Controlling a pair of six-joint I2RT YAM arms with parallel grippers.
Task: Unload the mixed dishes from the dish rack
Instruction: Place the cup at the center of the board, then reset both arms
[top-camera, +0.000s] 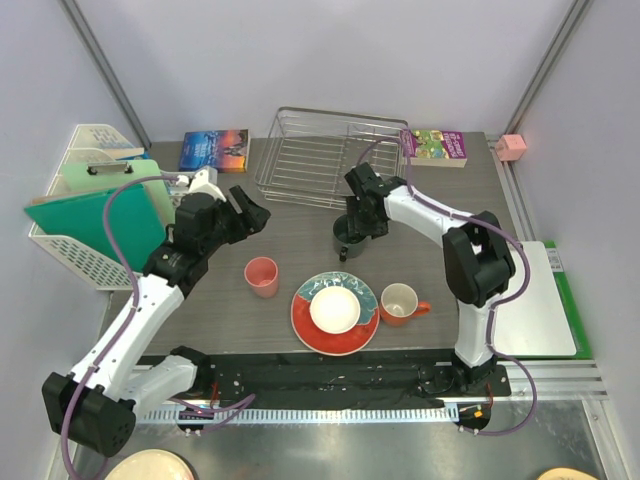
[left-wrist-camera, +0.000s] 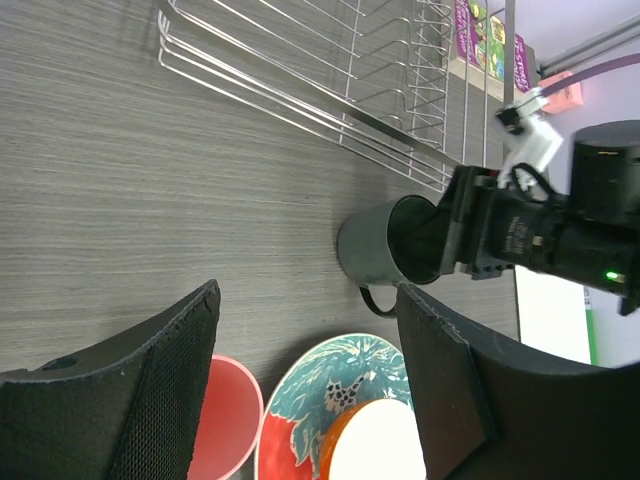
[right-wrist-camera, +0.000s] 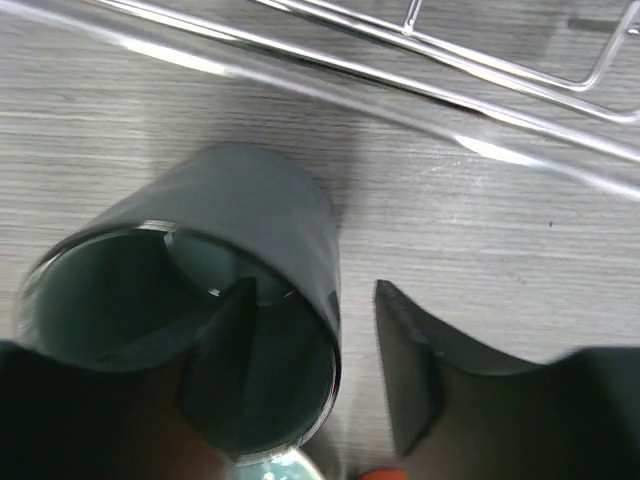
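Note:
The dark grey mug (top-camera: 348, 238) (right-wrist-camera: 240, 200) stands upright on the table in front of the silver dish rack (top-camera: 330, 150) (left-wrist-camera: 330, 60), which holds nothing. My right gripper (top-camera: 358, 215) (right-wrist-camera: 312, 290) is open over the mug's rim, one finger inside and one outside with a gap to the wall. My left gripper (top-camera: 240, 208) (left-wrist-camera: 308, 300) hovers open and empty above the table. The pink cup (top-camera: 262, 276) (left-wrist-camera: 228, 420), the teal plate (top-camera: 310, 325) (left-wrist-camera: 330, 390) carrying the orange-and-white bowl (top-camera: 334, 310) (left-wrist-camera: 385, 445), and the orange mug (top-camera: 400, 303) sit nearer the front.
A white lattice basket (top-camera: 70, 250) with a green folder (top-camera: 95, 215) stands at the left edge. Two books (top-camera: 213, 150) (top-camera: 435, 145) flank the rack. A small pink block (top-camera: 512, 147) is at the back right, and a white board (top-camera: 545, 300) lies at the right.

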